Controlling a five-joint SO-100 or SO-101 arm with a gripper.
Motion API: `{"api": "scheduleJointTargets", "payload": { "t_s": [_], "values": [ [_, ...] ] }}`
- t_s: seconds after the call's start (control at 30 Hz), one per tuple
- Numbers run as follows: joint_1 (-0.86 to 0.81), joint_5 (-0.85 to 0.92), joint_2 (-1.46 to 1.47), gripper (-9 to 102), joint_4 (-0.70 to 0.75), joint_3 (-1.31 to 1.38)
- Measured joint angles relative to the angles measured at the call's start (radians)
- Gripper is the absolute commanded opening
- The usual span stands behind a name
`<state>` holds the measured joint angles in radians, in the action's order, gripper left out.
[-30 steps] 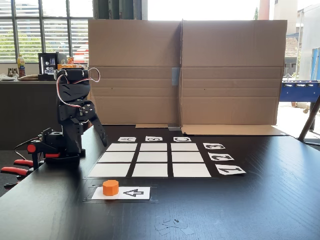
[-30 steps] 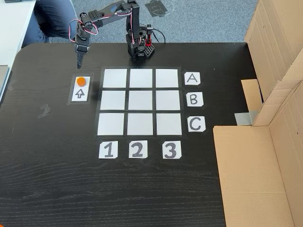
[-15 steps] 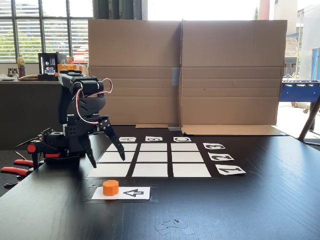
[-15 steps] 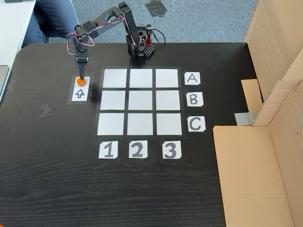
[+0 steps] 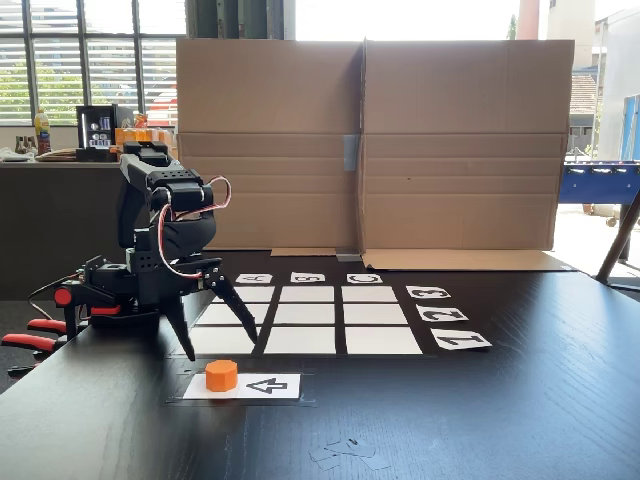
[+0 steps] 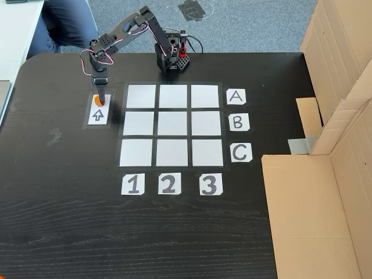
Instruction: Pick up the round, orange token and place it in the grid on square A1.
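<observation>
Hanging just above the arrow card [image 5: 243, 385], the gripper [image 5: 222, 340] is seen with its two fingers spread wide apart in a fixed view, tips pointed down at the table and nothing pinched between them. The token [image 5: 222, 375] is sat on the end of that card away from the arrow, directly under the spread fingers, with a gap visible between it and the tips. In the other fixed view, shot from above, the gripper [image 6: 101, 100] is laid right over the token [image 6: 96, 100], so only an orange sliver is left showing at the finger's left side. The arm [image 6: 125, 30] is stretched out from its base [image 6: 171, 58] at the far table edge, with red and white wires looped at the wrist. The grid [image 6: 172, 125] is found just right of the card in that top view, all nine white squares bare, and square A1 [image 6: 141, 96] is the corner nearest the token, beside the card. Labels A, B, C are lined up on the right and 1, 2, 3 along the bottom. A cardboard wall [image 5: 370, 145] is stood at the table's far side in the front view.
</observation>
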<state>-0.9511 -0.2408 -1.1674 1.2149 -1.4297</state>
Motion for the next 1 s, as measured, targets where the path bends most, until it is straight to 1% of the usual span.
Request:
{"api": "scheduleJointTargets", "payload": {
  "t_s": [0.5,0.77,1.0],
  "values": [
    [0.0,0.0,0.089,35,-0.006,0.069],
    [0.0,0.0,0.114,34,-0.043,0.069],
    [0.0,0.0,0.12,29,-0.046,0.069]
  ]
}}
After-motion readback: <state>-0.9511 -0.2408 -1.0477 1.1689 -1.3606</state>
